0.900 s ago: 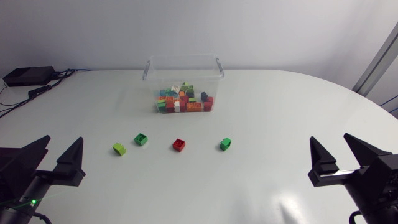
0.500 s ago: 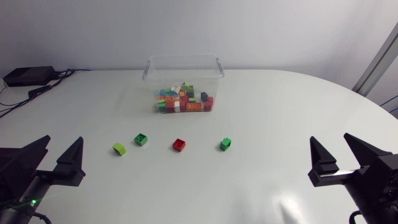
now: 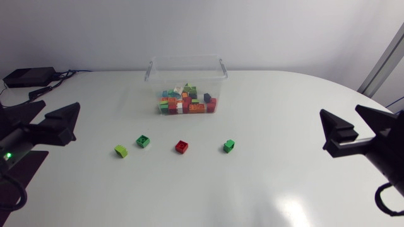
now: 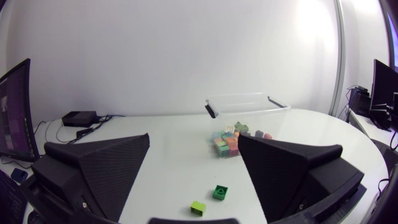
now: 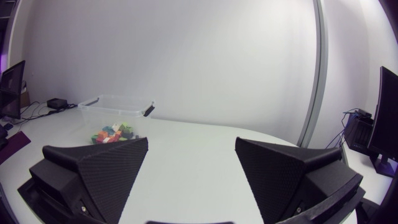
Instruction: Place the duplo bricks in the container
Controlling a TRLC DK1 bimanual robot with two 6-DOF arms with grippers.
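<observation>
Fingers were spread wide and empty on left gripper (image 3: 60, 104) and right gripper (image 3: 339, 110), both rising at the table's sides. Four loose bricks (image 3: 182, 146) lay in a row just before the container (image 3: 187, 58), probably staged for picking.

From where I stand, the worktop (image 3: 284, 126) is a plain white surface, smooth and matte, its far right edge sweeping round in a curve. A soft patch of light glints off its near side. At the far left corner sits a flat black box (image 3: 28, 77), low and rectangular. Black cables (image 3: 39, 93) run from it, lying loose across that corner of the worktop.
</observation>
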